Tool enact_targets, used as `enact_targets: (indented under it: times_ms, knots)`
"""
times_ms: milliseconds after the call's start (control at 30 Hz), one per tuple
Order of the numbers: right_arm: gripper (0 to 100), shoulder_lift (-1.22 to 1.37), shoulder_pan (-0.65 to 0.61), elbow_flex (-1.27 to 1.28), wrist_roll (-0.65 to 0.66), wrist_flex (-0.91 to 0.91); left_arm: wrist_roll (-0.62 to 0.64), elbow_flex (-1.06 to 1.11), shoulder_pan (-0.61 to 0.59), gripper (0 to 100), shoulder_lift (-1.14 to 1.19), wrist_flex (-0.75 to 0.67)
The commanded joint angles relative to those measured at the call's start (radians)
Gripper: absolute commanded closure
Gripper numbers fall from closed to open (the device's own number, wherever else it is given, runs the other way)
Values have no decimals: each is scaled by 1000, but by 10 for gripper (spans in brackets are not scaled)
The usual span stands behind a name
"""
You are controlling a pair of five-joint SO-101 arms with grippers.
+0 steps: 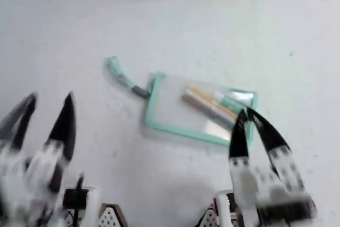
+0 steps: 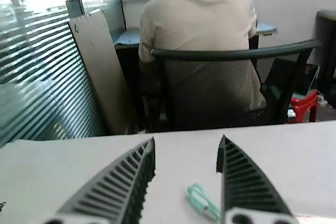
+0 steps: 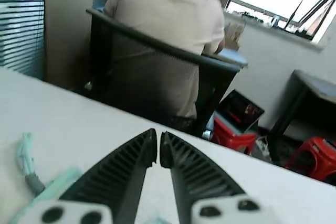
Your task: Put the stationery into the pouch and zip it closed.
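At pouch [image 1: 171,111] edge, right hand [image 1: 248,115].

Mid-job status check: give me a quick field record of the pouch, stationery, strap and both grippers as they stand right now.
pouch: clear with a teal rim, lying flat mid-table
stationery: pens inside the pouch, seen through its clear face
zip: cannot tell whether closed
strap: teal, trailing from the pouch's corner on the left arm's side
left gripper: open, apart from the pouch
right gripper: shut, tips at the pouch's corner nearest that arm; contact cannot be told
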Motion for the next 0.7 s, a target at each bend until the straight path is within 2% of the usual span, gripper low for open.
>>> enact_targets:
  times_ms: [0,133,233,433,667]
  knots:
    - [974,-35,5,-130,-12,73,-11,-255,-48,800,-74,137]
    - [974,-36,5,-244,-12,189,-9,-259,-180,800,-216,138]
    - [974,-36,5,-278,-34,229,-5,-126,-248,800,-306,94]
    - [974,-35,15,-279,-253,219,-3,310,-251,800,-407,-94]
    - [974,-35,16,-86,-250,94,-2,647,-208,800,-406,-144]
